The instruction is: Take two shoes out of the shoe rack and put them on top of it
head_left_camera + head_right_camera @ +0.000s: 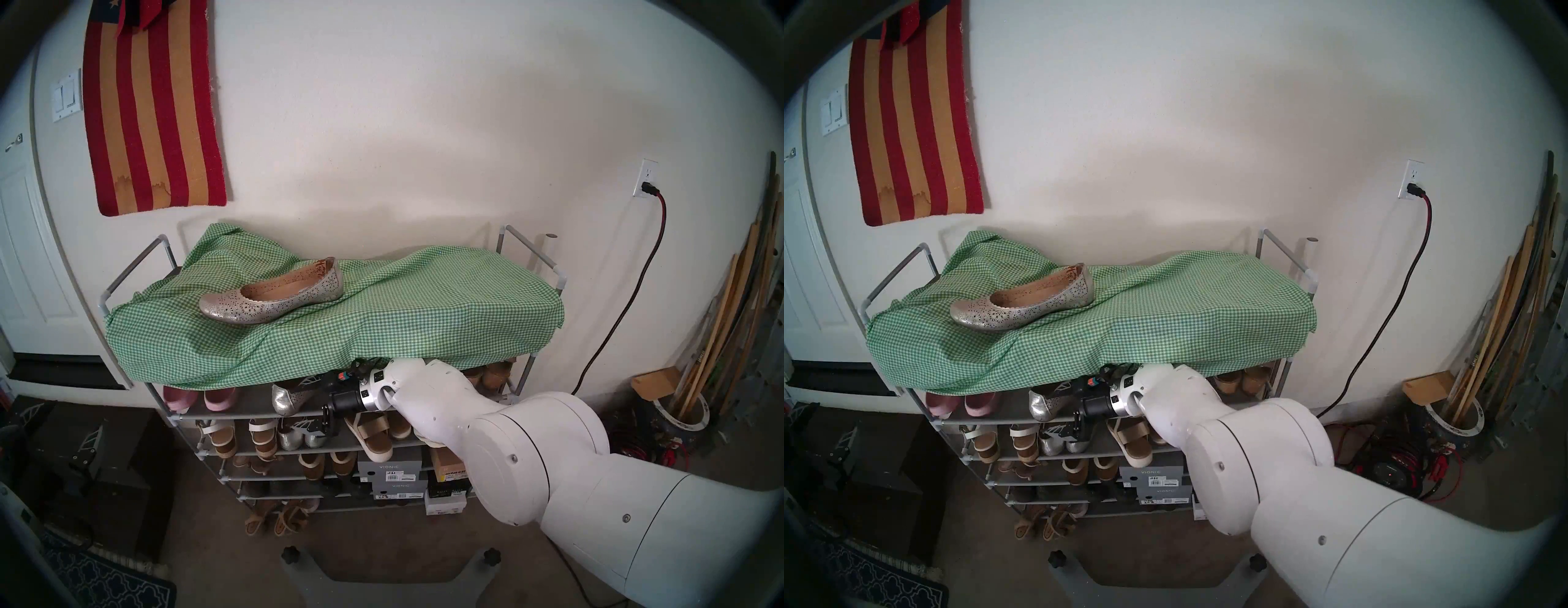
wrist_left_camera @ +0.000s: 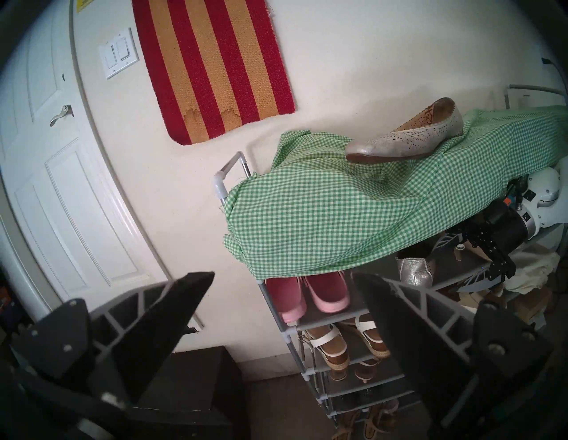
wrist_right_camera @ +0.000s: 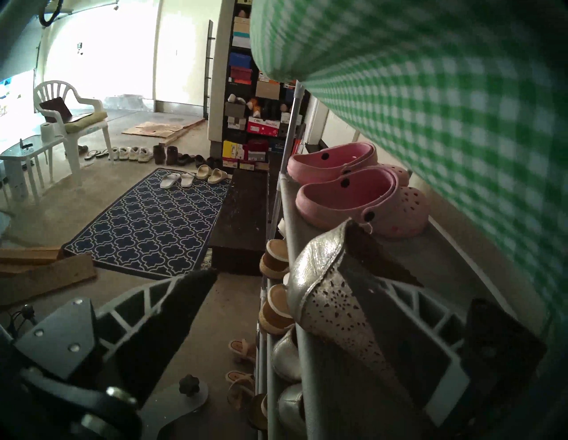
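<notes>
jaws wide around perforated silver flat (image 3: 332, 295) heel, shelf edge.

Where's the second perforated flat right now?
Head view: second perforated flat sits on the rack's top inner shelf, right of the pink clogs, between the open right gripper's fingers.

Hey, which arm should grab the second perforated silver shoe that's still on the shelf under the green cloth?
Right. The right gripper already sits open around the second shoe on the shoe rack, one finger inside it. The left gripper hangs open off to the rack's left side, well away.
</notes>
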Robot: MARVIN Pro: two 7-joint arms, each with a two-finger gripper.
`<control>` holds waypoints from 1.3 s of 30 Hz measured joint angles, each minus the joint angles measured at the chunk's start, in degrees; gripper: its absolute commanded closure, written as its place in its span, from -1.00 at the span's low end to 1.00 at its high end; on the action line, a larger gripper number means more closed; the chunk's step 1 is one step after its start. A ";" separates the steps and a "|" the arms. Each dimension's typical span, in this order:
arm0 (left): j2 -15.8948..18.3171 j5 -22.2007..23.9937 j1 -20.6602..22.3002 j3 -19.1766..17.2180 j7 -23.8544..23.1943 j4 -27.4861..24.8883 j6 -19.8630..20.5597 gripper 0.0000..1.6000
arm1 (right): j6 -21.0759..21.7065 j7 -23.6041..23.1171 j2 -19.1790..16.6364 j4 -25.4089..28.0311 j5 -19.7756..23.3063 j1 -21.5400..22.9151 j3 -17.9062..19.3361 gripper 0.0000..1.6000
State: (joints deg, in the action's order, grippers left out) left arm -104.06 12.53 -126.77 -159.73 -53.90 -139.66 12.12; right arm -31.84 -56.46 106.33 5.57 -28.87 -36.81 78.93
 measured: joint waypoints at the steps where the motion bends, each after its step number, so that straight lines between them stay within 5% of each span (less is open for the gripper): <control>1: -0.01 -0.01 0.01 0.00 -0.01 0.00 0.00 -1.00 | 0.11 0.39 0.01 0.00 -0.07 0.00 0.03 -1.00; 16: -0.08 -0.14 0.21 -0.10 -0.18 0.00 0.03 -1.00 | 1.29 3.38 -0.05 -0.25 -0.11 -0.38 1.41 -1.00; 39: -0.18 -0.30 0.49 -0.24 -0.49 0.00 0.07 -1.00 | 5.49 -2.13 -0.75 0.18 -1.00 0.76 0.91 -1.00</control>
State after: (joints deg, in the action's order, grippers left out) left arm -104.24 12.24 -126.28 -159.97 -54.39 -139.66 12.19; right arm -26.35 -58.59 105.58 5.75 -29.87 -36.05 79.84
